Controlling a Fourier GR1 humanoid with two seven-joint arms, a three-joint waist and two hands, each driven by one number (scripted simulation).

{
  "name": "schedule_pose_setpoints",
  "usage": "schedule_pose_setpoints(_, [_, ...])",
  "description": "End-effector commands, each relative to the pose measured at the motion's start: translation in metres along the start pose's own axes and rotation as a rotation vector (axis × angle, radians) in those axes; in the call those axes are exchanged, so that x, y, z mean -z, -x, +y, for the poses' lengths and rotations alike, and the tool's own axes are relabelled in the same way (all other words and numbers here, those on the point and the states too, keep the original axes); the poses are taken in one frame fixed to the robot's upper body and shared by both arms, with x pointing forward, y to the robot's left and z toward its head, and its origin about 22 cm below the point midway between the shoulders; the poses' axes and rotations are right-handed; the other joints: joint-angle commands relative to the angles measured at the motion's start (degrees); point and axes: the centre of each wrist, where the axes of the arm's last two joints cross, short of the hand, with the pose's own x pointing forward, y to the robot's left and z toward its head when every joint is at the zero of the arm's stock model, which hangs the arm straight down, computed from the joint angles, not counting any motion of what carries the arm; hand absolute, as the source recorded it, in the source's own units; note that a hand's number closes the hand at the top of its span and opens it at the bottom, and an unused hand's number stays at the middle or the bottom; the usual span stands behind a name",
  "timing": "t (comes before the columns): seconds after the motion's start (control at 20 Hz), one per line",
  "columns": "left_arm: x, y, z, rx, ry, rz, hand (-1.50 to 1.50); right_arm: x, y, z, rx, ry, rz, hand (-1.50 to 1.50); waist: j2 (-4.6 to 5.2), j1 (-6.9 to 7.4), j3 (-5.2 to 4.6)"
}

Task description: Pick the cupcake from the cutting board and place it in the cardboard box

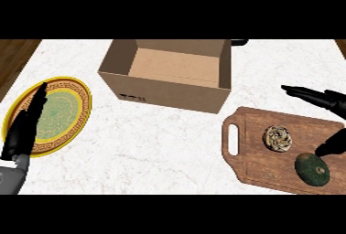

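Head view: all places below are given relative to the cutting board (267, 148).
Worktop (162, 146): pale marbled surface that carries everything; it stretches leftward and upward from the cutting board.
Cardboard box (169, 91): brown, top open, inside bare; it stands up and to the left of the cutting board, apart from it, its near right corner closest to the board's handle end.
Cutting board: dark wooden slab with a slot handle at its left end; its long axis runs left to right and dips slightly toward the right.
Plate (64, 114): yellow rim with a patterned band and a green centre, far to the left of the cutting board, across the worktop.
Left robot hand (25, 125): fingers straight and together, pointing up, holding nothing; it shows far left of the cutting board, over the plate's left rim.
Right robot hand (324, 101): spread open, fingers stretched leftward above the board's upper right corner, thumb (332, 144) coming down at the board's right edge, its tip just beside the avocado; it grips nothing.
Avocado (312, 169): dark green oval on the board's lower right part, long axis running from upper left to lower right, just below and right of the cupcake.
Cupcake (278, 138): small, round, pale swirled top facing up, no clear long axis; it sits on the board's upper centre, untouched.
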Motion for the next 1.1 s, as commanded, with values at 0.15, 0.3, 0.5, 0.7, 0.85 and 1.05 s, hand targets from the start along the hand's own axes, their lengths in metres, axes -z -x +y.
schedule_pose_setpoints(0.15, [0.001, 0.011, 0.002, 0.018, -0.016, 0.008, 0.00, 0.022, 0.004, -0.007, -0.153, -0.347, -0.051, -1.50, -0.37, -0.39, -0.17])
schedule_pose_setpoints(0.3, [0.003, 0.009, 0.001, 0.008, -0.005, 0.012, 0.00, 0.037, 0.005, -0.012, -0.217, -0.440, -0.013, -1.50, -0.59, -1.09, -0.20])
schedule_pose_setpoints(0.5, [0.003, 0.023, 0.015, 0.015, -0.025, 0.020, 0.00, 0.068, 0.009, -0.012, -0.213, -0.500, -0.015, -1.50, -0.63, -1.52, -0.25])
schedule_pose_setpoints(0.7, [0.003, 0.011, 0.015, 0.028, -0.028, 0.016, 0.00, 0.072, 0.022, 0.022, -0.269, -0.533, 0.007, -1.50, -1.07, -2.68, -0.23])
schedule_pose_setpoints(0.85, [0.002, 0.016, -0.001, 0.006, -0.024, 0.031, 0.00, 0.088, 0.031, 0.025, -0.290, -0.550, 0.014, -1.50, -0.86, -2.33, -0.21])
schedule_pose_setpoints(1.05, [-0.019, 0.023, 0.004, 0.021, -0.045, 0.048, 0.00, 0.076, 0.021, 0.014, -0.270, -0.539, -0.019, -1.50, -1.33, -3.24, -0.25])
